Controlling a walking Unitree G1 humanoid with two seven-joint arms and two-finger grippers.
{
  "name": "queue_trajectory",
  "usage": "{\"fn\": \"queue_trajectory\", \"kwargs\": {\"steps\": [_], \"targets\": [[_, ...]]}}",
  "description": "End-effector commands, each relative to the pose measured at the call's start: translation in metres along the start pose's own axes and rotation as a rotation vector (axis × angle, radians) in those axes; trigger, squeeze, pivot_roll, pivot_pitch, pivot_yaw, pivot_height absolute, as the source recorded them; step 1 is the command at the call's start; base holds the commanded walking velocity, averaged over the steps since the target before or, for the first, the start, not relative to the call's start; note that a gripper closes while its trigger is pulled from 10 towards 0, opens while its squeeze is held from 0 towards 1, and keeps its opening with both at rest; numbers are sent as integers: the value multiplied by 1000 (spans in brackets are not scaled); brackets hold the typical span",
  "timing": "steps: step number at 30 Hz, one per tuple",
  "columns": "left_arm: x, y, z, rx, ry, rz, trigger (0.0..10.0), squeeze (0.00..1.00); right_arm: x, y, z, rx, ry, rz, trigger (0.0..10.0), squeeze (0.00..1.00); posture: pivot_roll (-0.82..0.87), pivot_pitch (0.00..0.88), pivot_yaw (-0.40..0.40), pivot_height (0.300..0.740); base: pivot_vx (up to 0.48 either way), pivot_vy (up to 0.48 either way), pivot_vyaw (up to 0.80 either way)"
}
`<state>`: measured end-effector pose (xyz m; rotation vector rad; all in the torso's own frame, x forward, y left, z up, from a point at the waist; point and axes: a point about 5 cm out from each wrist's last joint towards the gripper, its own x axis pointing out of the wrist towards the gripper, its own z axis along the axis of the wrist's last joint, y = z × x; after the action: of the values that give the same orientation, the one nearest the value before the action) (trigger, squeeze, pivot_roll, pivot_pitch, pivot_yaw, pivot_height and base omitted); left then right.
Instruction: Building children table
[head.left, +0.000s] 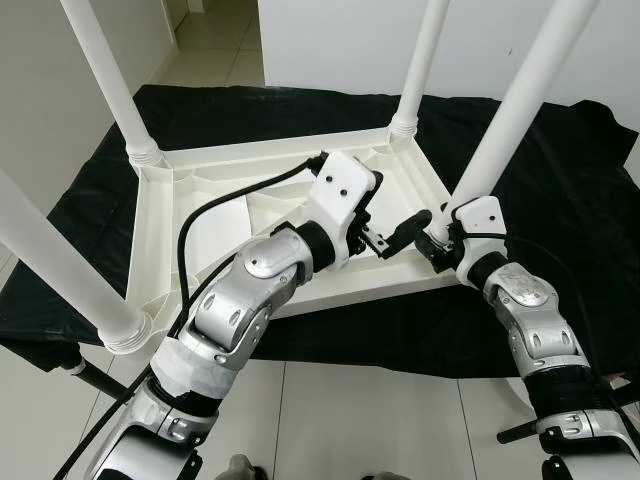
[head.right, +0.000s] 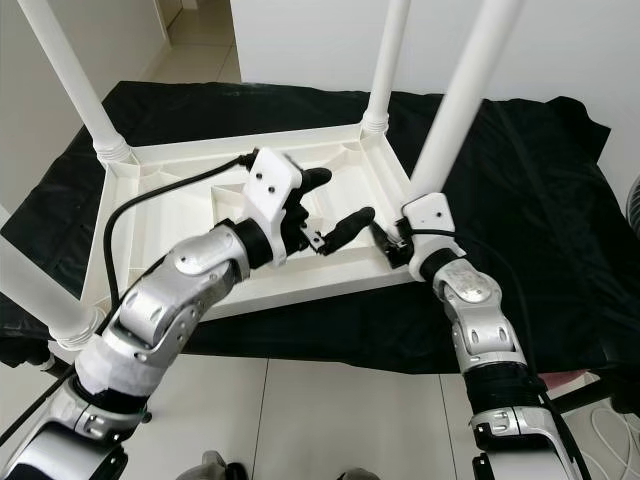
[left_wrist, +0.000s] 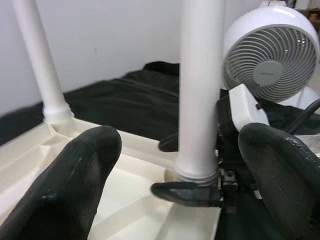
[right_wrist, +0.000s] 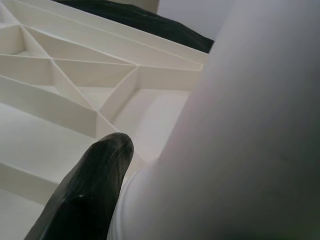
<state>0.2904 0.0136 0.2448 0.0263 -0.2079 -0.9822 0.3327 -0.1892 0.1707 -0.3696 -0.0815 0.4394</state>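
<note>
Four white legs stand up from one upturned white tabletop (head.left: 215, 225) lying on a black cloth (head.left: 560, 200). Right gripper (head.right: 392, 240) clasps the near-right leg (head.left: 505, 115) at its base, one finger (right_wrist: 87, 192) pressed on it. Left gripper (head.left: 385, 225) hovers over the ribbed underside, fingers (left_wrist: 75, 175) spread, holding nothing. Left wrist view adds one white fan (left_wrist: 270, 55).
</note>
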Motion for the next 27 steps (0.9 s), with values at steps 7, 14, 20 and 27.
{"fn": "queue_trajectory", "kwargs": {"steps": [7,14,20,27], "targets": [[7,8,13,-88,-1,105,10000,0,5,2,9,-39,-8,65,10000,0,-88,38,17,740,0,0,0],[17,4,34,-159,-69,36,10000,0,9,8,10,-59,1,146,10000,0,-84,31,16,740,0,0,0],[24,2,43,-166,-83,9,10000,0,10,14,10,-71,7,207,10000,0,-81,32,13,740,0,0,0],[32,4,47,-153,-63,11,10000,0,11,15,10,-87,16,227,10000,0,-79,47,19,740,0,0,0]]}}
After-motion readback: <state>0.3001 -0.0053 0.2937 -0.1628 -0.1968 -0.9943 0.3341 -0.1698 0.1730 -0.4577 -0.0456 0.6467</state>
